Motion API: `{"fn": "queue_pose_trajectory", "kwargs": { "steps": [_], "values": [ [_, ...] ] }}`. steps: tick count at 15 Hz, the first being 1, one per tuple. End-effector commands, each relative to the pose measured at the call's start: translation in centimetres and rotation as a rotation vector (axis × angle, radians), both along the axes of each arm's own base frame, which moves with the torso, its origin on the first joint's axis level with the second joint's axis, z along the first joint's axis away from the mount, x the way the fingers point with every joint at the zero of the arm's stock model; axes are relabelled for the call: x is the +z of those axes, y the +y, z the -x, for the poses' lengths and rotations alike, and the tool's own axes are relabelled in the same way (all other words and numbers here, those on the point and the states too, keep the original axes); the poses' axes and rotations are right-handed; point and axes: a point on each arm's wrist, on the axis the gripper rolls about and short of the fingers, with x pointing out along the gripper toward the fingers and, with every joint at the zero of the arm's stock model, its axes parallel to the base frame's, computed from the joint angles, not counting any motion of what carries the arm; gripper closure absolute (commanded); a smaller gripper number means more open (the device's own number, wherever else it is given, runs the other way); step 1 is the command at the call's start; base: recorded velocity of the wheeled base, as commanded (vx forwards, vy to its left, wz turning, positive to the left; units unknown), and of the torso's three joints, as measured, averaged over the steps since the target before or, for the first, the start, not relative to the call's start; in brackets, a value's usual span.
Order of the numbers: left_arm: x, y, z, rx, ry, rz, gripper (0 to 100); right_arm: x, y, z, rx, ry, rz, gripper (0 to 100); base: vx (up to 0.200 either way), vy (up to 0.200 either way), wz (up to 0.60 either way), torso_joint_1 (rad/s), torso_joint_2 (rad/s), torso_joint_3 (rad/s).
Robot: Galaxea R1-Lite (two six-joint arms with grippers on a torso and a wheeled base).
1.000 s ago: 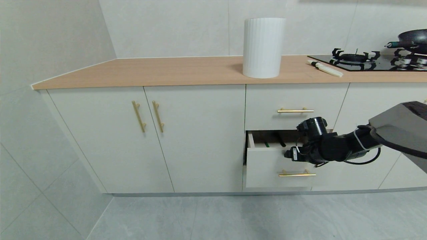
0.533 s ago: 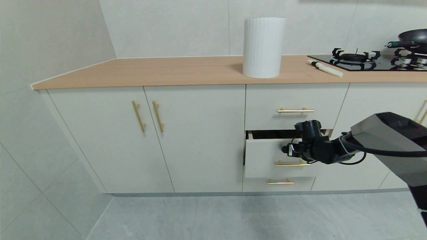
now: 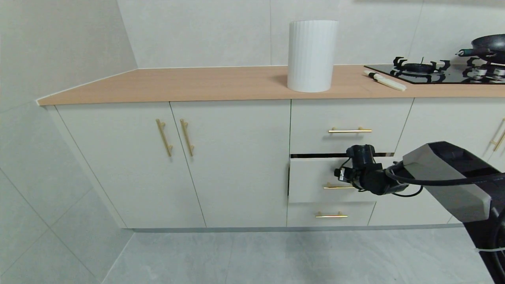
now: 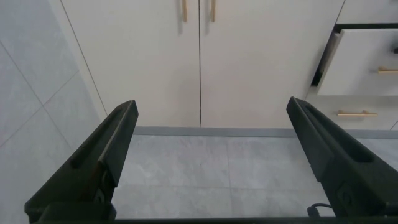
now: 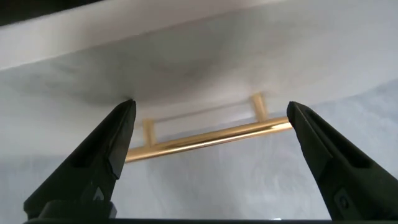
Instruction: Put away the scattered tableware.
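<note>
The middle drawer (image 3: 315,177) of the cabinet stands almost pushed in, with a thin dark gap along its top edge. My right gripper (image 3: 341,178) is right against the drawer front, just above its gold handle (image 3: 338,187). In the right wrist view the gripper (image 5: 210,112) is open, its fingers spread to either side of the handle (image 5: 211,140) and not closed on it. My left gripper (image 4: 211,107) hangs open and empty low over the floor, facing the cabinet doors. A pale utensil (image 3: 383,81) lies on the wooden countertop (image 3: 197,85) beside the stove.
A tall white ribbed container (image 3: 311,55) stands on the countertop above the drawers. A gas stove (image 3: 438,73) with a dark pan (image 3: 489,41) is at the right. Double doors with gold handles (image 3: 175,138) are to the left; grey tiled floor (image 3: 236,256) lies below.
The middle drawer has gone from wide open to almost shut. My right gripper has moved in toward the cabinet with the drawer front. The lowest drawer's front has come into sight.
</note>
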Motion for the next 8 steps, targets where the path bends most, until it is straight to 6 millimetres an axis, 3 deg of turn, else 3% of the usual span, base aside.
{"fn": "queue_pose_trajectory", "kwargs": {
  "steps": [1,8],
  "values": [
    [0.0,0.0,0.0,0.001,0.000,0.000,0,-0.9,-0.3,-0.6,-0.017,0.001,-0.005,0,0.000,0.000,0.00,0.000,0.00,0.000],
    [0.0,0.0,0.0,0.001,0.000,0.000,0,-0.1,-0.8,-1.8,-0.079,-0.067,-0.075,0,0.000,0.000,0.00,0.000,0.00,0.000]
  ]
}}
